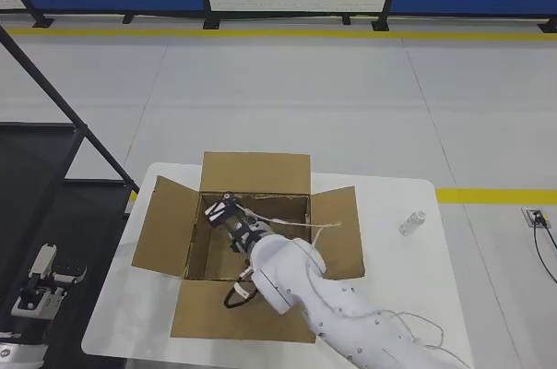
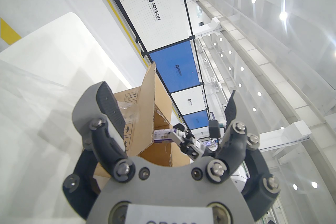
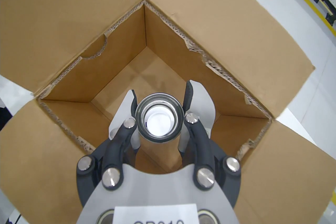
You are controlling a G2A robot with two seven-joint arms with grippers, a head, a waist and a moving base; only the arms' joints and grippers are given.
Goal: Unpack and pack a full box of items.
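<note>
An open cardboard box stands on the white table with all its flaps folded out. My right gripper hangs over the box opening, shut on a can with a silvery rim and a white recessed end. From above, that gripper sits over the box's far left corner. The box floor below it looks bare. The left wrist view shows the box from the side, with the purple-and-white can above its rim. My left gripper is open and holds nothing, pointing upward away from the box.
A small clear bottle lies on the table to the right of the box. A dark frame and black surface stand left of the table. Bare tabletop shows right of the box.
</note>
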